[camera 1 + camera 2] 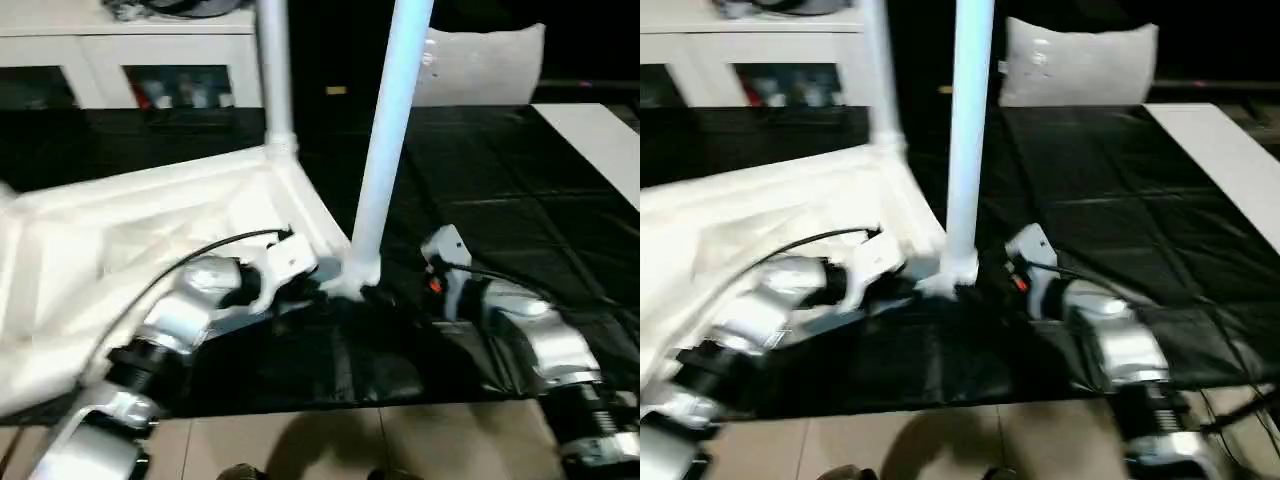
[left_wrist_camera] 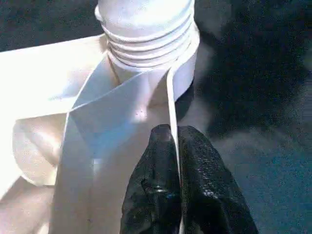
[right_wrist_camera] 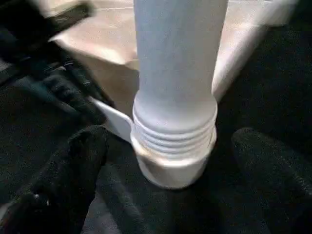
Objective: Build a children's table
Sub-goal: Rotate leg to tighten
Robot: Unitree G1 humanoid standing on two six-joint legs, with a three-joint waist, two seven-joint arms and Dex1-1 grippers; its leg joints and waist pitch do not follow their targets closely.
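No writing, label, brand, number or sign can be read anywhere in these pictures: the white tabletop (image 1: 120, 240), its upright legs (image 1: 392, 140) and the cabinet (image 1: 120, 50) at the back carry no legible marks, and the small orange spot on the right gripper (image 1: 437, 287) is too blurred to make out as anything

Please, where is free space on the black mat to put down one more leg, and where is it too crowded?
Free: the black mat right of the near leg, up to the white strip. A narrower bare band lies along the mat's front edge by the floor tiles. Crowded: the tabletop corner, where the left claw pinches the rim and the right claw straddles the leg base.
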